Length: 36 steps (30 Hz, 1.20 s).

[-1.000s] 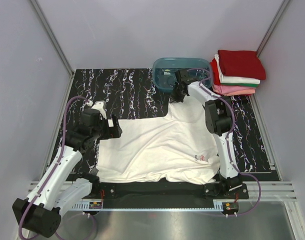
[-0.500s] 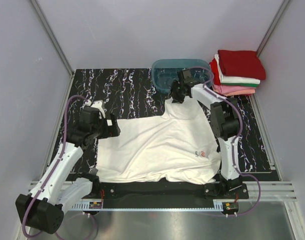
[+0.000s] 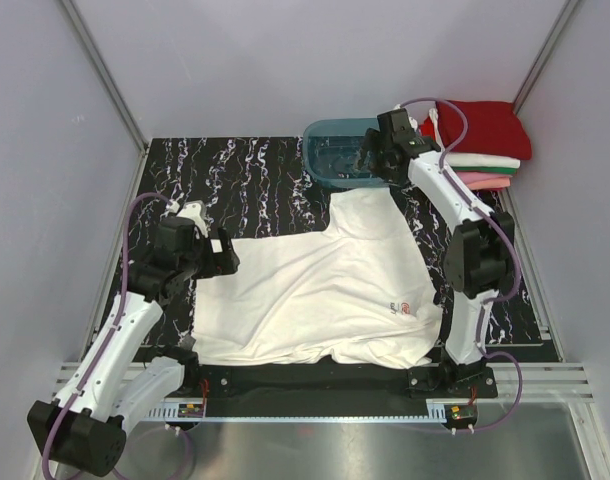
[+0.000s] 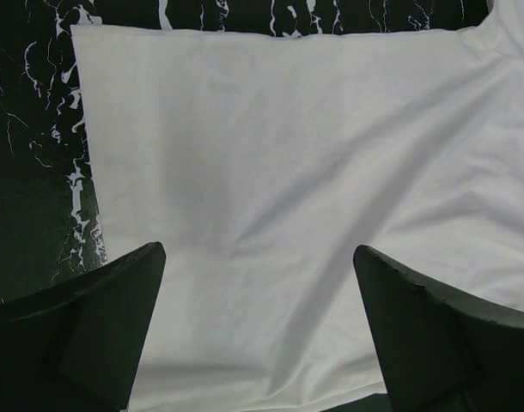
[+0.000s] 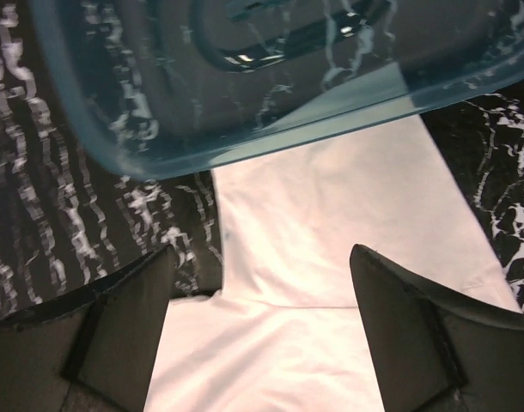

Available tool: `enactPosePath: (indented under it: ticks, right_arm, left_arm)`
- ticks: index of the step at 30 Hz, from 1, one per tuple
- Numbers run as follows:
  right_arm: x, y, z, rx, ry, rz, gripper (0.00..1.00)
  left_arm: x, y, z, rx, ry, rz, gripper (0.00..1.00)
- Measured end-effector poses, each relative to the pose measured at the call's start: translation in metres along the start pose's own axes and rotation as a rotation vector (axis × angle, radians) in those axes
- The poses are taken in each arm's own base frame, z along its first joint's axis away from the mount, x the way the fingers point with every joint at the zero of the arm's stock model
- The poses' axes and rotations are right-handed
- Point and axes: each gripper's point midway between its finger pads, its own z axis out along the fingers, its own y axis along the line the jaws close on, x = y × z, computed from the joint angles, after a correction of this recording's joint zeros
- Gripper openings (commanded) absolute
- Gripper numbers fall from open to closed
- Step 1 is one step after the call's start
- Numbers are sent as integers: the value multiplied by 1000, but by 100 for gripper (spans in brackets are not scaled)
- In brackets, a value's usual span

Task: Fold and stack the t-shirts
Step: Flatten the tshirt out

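Note:
A white t-shirt (image 3: 315, 290) lies spread flat on the black marbled mat (image 3: 245, 180), its small red logo (image 3: 403, 309) near the right arm. Its far sleeve (image 3: 363, 207) reaches toward the teal tub. My left gripper (image 3: 228, 256) hovers open over the shirt's left edge; in the left wrist view white cloth (image 4: 271, 154) fills the space beneath the open gripper (image 4: 258, 253). My right gripper (image 3: 369, 165) hangs open above the tub's near rim. The right wrist view has that gripper (image 5: 262, 251) empty over the sleeve (image 5: 348, 206). Folded t-shirts (image 3: 482, 140), dark red, white and pink, are stacked at the back right.
The translucent teal tub (image 3: 335, 150) stands at the back centre, its rim (image 5: 245, 142) just beyond the sleeve end. Grey walls with metal posts close in the left, right and back. The mat's near edge meets a metal rail (image 3: 315, 400) where the arm bases sit.
My right gripper opened and let go of the sleeve, then rose and swung back and right over the tub's edge. The sleeve now lies flat. The left arm barely moved.

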Motion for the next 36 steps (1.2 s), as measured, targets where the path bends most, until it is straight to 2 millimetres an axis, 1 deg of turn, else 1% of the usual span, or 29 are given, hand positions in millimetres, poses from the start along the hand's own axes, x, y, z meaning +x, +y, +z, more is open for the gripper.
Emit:
enactPosePath:
  ticks: [3, 5, 7, 9, 13, 18, 20, 23, 25, 28, 30, 31, 33, 34, 35, 36]
  right_arm:
    - [8, -24, 29, 105, 59, 16, 91]
    - [22, -44, 46, 169, 113, 32, 92]
    - [32, -61, 57, 217, 158, 49, 93]
    - [35, -71, 67, 251, 188, 65, 93]
    - [20, -70, 85, 255, 172, 84, 93]
    - [12, -63, 89, 238, 155, 93, 92]
    - [10, -61, 93, 222, 137, 106, 92]
    - [21, -68, 94, 215, 134, 141, 92]
    - [25, -73, 93, 217, 136, 163, 92]
    - [16, -76, 93, 216, 127, 189, 91]
    - [6, -76, 96, 217, 119, 198, 90]
    - [-2, -75, 100, 210, 105, 204, 88]
    - [-9, -74, 109, 204, 92, 211, 84]
    - [-10, -74, 113, 207, 95, 215, 83]
    - [-7, -76, 118, 217, 109, 218, 80]
    - [-5, -77, 121, 225, 120, 218, 74]
  left_arm:
    - [0, 0, 0, 0, 0, 0, 99]
    - [0, 0, 0, 2, -1, 0, 99]
    - [0, -1, 0, 5, 0, 1, 99]
    - [0, -1, 0, 9, 1, 3, 99]
    - [-1, -3, 0, 18, -2, 4, 99]
    - [-1, -5, 0, 29, 0, 5, 99]
    - [-1, -6, 0, 34, 0, 6, 99]
    - [-1, -7, 0, 40, 1, 8, 99]
    - [-1, -8, 0, 45, 1, 8, 99]
    - [-1, -9, 0, 50, 3, 9, 99]
    - [0, -9, 0, 53, 4, 11, 99]
    - [0, -9, 0, 55, 4, 12, 99]
    - [0, -10, 0, 56, 5, 12, 99]
    - [0, -10, 0, 58, 5, 13, 99]
    - [0, -10, 0, 59, 6, 14, 99]
    - [0, -10, 0, 60, 6, 14, 99]
